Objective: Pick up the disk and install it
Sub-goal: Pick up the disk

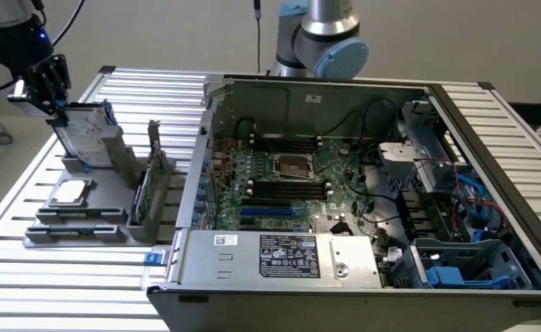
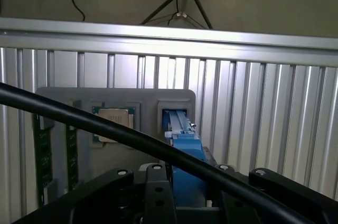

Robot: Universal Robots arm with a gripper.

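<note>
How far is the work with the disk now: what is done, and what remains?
Nothing looks finished. The flat silver-grey disk in its blue plastic carrier stands upright in the grey plastic holder, outside the open metal computer case. In hand: the robot's black hand is at the disk's top edge. Left: the disk is not yet lifted or installed.

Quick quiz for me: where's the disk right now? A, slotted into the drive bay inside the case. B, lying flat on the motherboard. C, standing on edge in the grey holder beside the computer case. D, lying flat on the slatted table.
C: the disk stands on edge in the grey holder, to the exterior view's left of the case, with the gripper at its top end.
</note>
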